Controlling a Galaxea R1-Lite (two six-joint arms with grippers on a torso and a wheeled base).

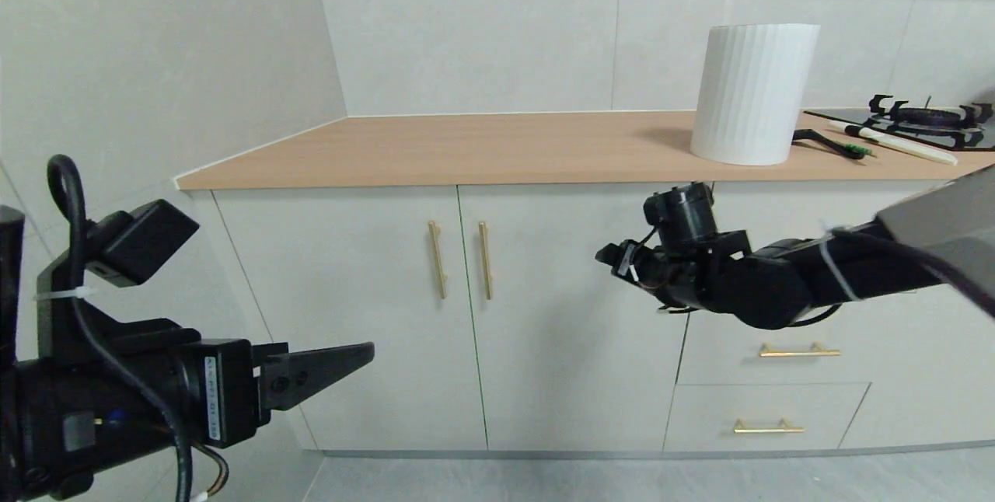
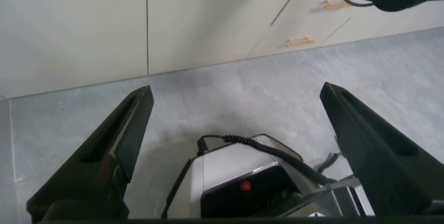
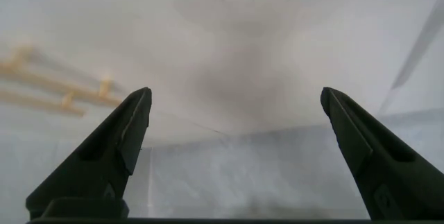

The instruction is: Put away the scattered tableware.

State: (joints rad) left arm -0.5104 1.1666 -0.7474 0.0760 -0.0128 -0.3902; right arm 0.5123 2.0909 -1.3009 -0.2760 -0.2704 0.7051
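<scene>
On the wooden countertop (image 1: 482, 148) stands a tall white ribbed holder (image 1: 752, 94). Just right of it lie a black-handled utensil with a green part (image 1: 838, 145) and a long cream-coloured utensil (image 1: 894, 143). My right gripper (image 1: 616, 257) hangs below the counter edge, in front of the cabinet doors, facing a door panel; its fingers stand open (image 3: 236, 93) with nothing between them. My left gripper (image 1: 350, 358) is low at the left, away from the counter, open (image 2: 236, 92) and empty above the grey floor.
A black gas hob (image 1: 929, 120) sits at the counter's far right. Below are two cabinet doors with gold handles (image 1: 462, 259) and drawers with gold pulls (image 1: 799, 350). Tiled walls close off the back and left. The counter's left and middle are bare.
</scene>
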